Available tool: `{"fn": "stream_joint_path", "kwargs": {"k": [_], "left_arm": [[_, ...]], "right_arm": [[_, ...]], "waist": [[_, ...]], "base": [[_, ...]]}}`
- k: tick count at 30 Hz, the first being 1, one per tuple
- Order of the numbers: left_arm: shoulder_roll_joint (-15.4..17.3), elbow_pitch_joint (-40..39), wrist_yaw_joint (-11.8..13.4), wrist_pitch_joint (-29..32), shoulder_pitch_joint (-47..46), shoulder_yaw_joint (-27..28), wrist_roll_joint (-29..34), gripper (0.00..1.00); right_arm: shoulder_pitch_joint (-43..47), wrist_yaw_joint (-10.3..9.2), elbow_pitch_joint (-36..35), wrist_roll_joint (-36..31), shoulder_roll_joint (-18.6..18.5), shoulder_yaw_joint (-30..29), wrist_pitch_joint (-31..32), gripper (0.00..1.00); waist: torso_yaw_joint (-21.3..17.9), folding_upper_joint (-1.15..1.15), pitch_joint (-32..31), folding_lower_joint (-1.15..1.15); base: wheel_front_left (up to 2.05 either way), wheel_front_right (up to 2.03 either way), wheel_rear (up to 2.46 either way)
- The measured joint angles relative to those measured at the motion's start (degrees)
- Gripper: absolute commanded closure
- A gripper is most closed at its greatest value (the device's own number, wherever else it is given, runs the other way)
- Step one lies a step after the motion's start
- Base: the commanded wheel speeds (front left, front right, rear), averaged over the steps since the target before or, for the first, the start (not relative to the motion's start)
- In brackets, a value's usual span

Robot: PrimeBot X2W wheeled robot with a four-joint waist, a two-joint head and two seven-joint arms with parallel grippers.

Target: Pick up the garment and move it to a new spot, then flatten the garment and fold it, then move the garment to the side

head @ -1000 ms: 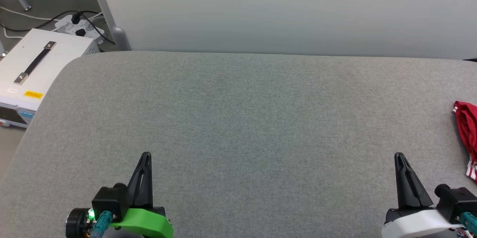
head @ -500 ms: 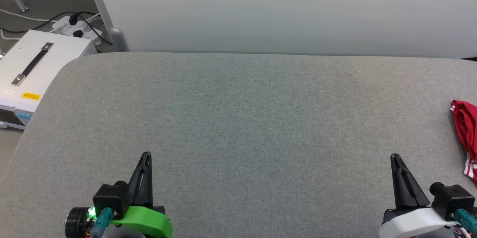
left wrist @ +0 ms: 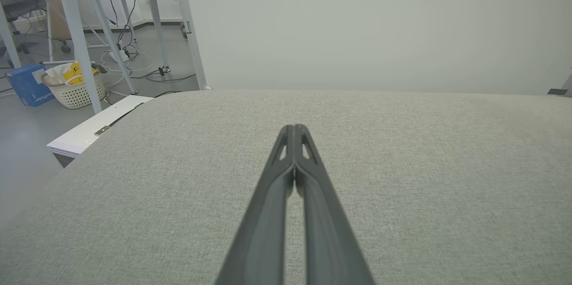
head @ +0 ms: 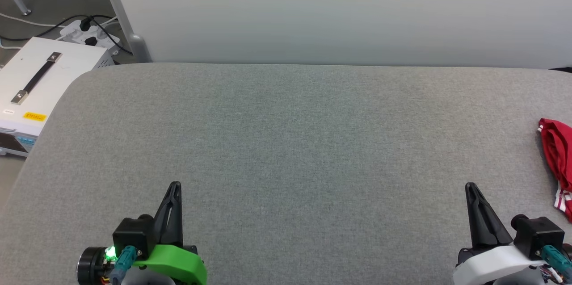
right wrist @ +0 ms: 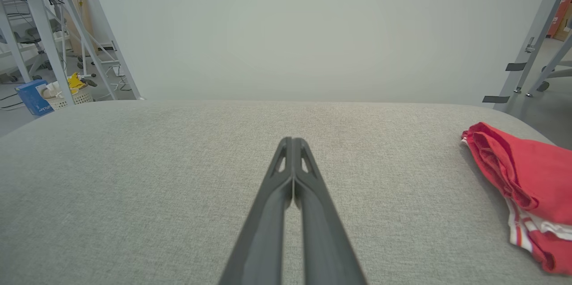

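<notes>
I see the shirt (head: pixel 557 160) bunched at the tabletop's (head: pixel 286 142) right edge; my left gripper (head: pixel 175 185) and right gripper (head: pixel 469 186) are pressed together, holding nothing.

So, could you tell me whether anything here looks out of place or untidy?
Only the garment: it lies crumpled in a heap at the right end of the grey table, striped trim showing. Nothing looks spilled or damaged.
</notes>
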Motion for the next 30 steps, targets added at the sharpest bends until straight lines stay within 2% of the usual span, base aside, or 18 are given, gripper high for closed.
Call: {"fn": "stream_joint_path", "kwargs": {"k": [30], "left_arm": [[-0.02,-1.44,1.04,3.46,-0.52,0.13,1.52,1.00]], "right_arm": [[-1.54,0.00,-0.46,-2.50,0.12,0.51,3.65,1.00]], "waist": [[-0.71,0.00,0.02,0.00]], "base": [[0.00,0.00,0.00]]}}
